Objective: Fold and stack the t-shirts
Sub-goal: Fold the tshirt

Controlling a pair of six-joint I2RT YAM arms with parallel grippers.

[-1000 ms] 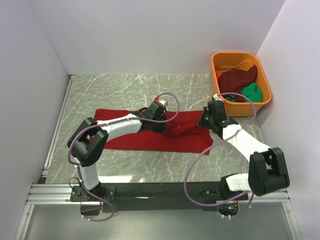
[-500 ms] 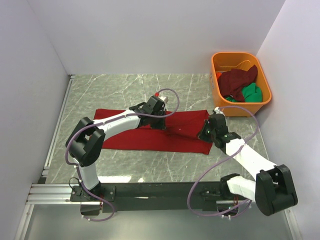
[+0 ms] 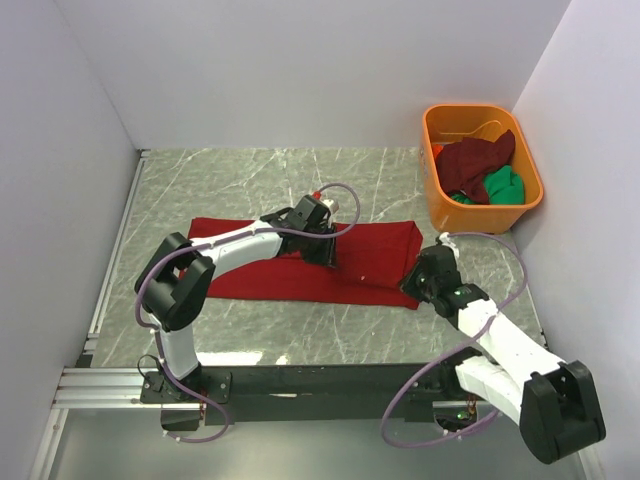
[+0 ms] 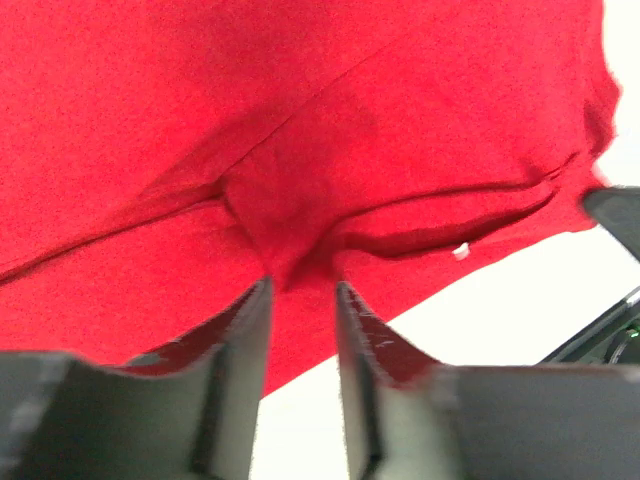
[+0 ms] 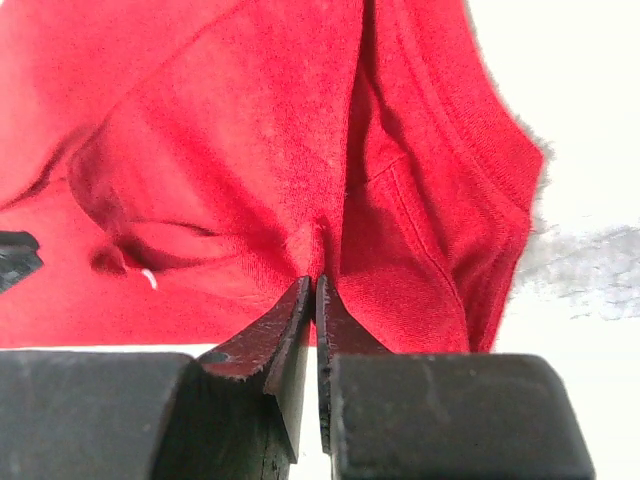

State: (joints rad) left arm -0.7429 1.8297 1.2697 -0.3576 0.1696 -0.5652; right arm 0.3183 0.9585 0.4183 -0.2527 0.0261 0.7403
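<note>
A bright red t-shirt point(image 3: 260, 275) lies spread across the middle of the marble table. My left gripper point(image 3: 322, 248) sits on its middle; in the left wrist view the jaws point(image 4: 300, 290) stand narrowly apart with puckered red cloth point(image 4: 300, 120) loose beneath their tips. My right gripper point(image 3: 412, 282) is at the shirt's right end; in the right wrist view it point(image 5: 316, 285) is shut on a fold of the red cloth point(image 5: 230, 150). A dark maroon t-shirt point(image 3: 478, 160) and a green t-shirt point(image 3: 503, 185) lie bunched in the tub.
The orange plastic tub point(image 3: 436, 205) stands at the back right, close to the right wall. White walls enclose the table on the left, back and right. A metal rail runs along the left edge point(image 3: 118, 240).
My right gripper has moved toward the near side. My left gripper has stayed near the shirt's middle, shifting slightly.
</note>
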